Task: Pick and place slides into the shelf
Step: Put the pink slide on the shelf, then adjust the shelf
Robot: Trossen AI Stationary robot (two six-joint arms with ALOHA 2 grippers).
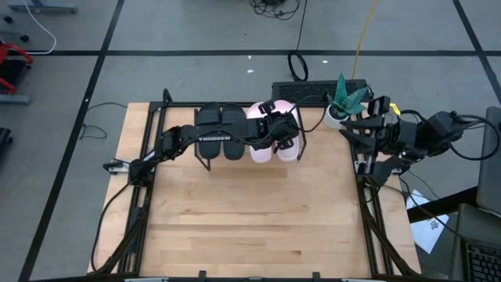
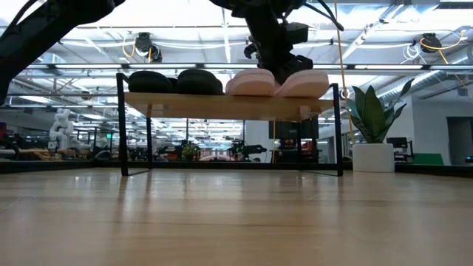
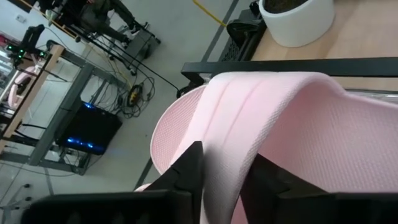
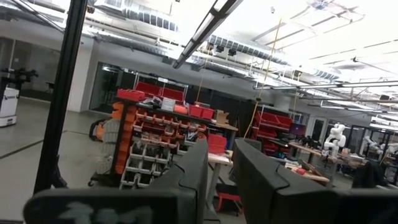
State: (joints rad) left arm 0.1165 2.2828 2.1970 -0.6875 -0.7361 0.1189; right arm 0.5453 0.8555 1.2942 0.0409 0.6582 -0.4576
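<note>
Left pincer (image 1: 286,131) sits over the rightmost pink slide (image 1: 287,129) on the shelf (image 2: 222,106) — fingers (image 3: 189,168) straddle its strap, loosely pinching; slide's long axis runs front-to-back.

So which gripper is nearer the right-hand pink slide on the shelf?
Left. The left gripper is over the right-hand pink slide, fingers astride its strap; the right gripper waits off by the table's right edge.
</note>
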